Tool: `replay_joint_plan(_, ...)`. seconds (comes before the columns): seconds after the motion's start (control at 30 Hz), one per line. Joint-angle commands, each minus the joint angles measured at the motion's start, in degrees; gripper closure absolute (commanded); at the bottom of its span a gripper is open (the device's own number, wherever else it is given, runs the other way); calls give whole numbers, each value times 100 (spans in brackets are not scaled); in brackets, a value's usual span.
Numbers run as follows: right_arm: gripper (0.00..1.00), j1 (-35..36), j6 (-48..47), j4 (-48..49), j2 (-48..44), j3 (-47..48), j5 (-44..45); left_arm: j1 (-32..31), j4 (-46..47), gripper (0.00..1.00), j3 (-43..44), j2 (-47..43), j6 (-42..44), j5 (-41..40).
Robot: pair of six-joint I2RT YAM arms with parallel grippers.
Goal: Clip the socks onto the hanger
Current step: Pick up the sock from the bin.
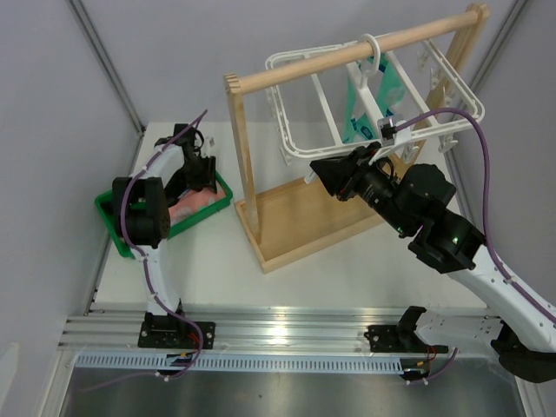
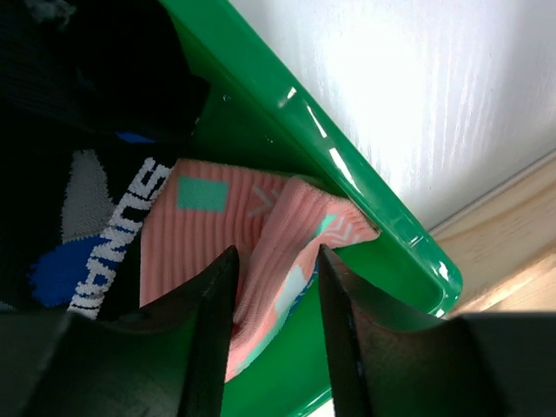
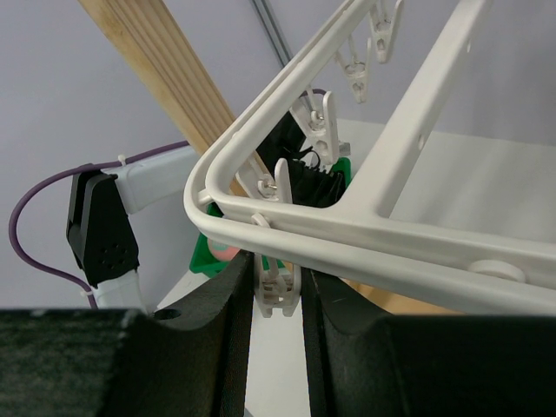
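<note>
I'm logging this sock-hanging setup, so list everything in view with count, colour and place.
tray: one, green, table's left side
pink sock: at least one, salmon with teal marks, in the tray
black sock: at least one, white lettering, in the tray beside the pink
rack: one, light wood, mid-table
hanger: one, white, hooked on the rack's rod
clips: many, white, along the hanger's edge
teal sock: count unclear, hanging from the hanger
table: one, white
left gripper: black, in the tray, fingers either side of the pink sock
right gripper: black, closed on one of the clips
</note>
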Motion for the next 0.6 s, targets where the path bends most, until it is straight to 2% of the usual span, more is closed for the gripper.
replay_joint_plan(0.0,100,0,6,-27,-9,131,-65,21,-135,56,135,-313,142,254)
replay_joint_plan(0.13,100,0,23,-9,-1,113,-92,21,-144,60,82,-419,143,272)
replay_joint_plan(0.2,100,0,23,-1,8,113,-101,20,-161,66,73,-401,160,254)
replay_joint_plan(0.27,100,9,32,17,17,113,-101,21,-188,75,56,-340,160,184)
replay_joint_plan(0.37,100,9,14,8,17,113,-101,20,-293,98,117,-366,160,158)
replay_joint_plan(0.57,100,0,-3,34,26,96,-66,12,-381,99,91,-1033,11,-97)
